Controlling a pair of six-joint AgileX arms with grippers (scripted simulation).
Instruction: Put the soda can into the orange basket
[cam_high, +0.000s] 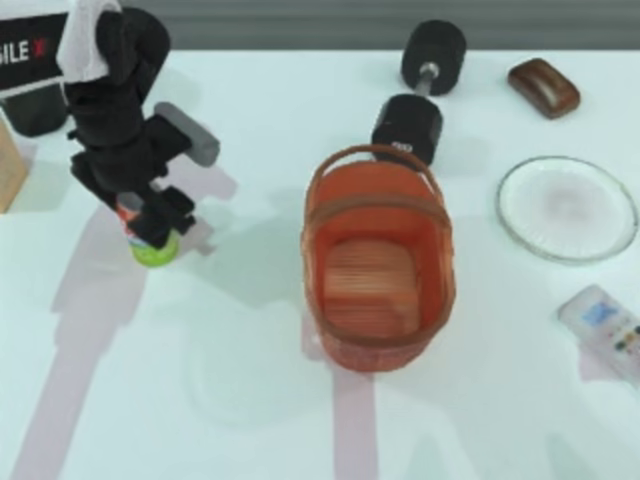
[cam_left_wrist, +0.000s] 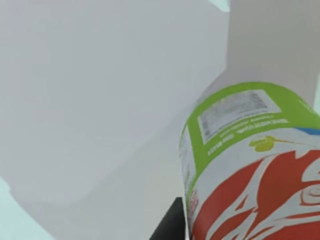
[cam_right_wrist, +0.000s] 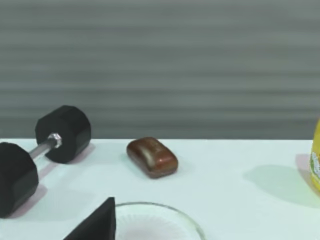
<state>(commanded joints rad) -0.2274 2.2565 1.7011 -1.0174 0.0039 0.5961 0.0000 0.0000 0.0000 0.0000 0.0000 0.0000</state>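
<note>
Fingers of the left gripper (cam_high: 152, 222) are clenched on the soda can (cam_high: 153, 246), which stands on the counter (cam_high: 240, 400) well to the left of the orange basket (cam_high: 377, 268); from above only the can's green lower edge and a bit of red show beneath the black gripper. In the left wrist view the can (cam_left_wrist: 250, 165) fills the near field, green band with a printed label above the red-and-white lettering, and a dark finger (cam_left_wrist: 170, 225) shows just beside it.

Largest to smallest, placed from the basket:
- Counter: pale surface carrying everything.
- Left arm (cam_high: 115, 95): black, far to the basket's left, reaching down onto the can.
- Basket: oval, woven, handle arched across the top, upright near the counter's middle, nothing inside.
- Dumbbell (cam_high: 420, 90): black, just behind the basket, one end close to its rim; also in the right wrist view (cam_right_wrist: 40, 150).
- Glass plate (cam_high: 567, 208): right of the basket, apart from it.
- Remote control (cam_high: 605, 330): right of the basket, in front of the plate.
- Brown oblong object (cam_high: 543, 87): behind and right of the basket, beyond the plate.

The right gripper is out of the top view; whether its fingers are apart or closed cannot be told.
</note>
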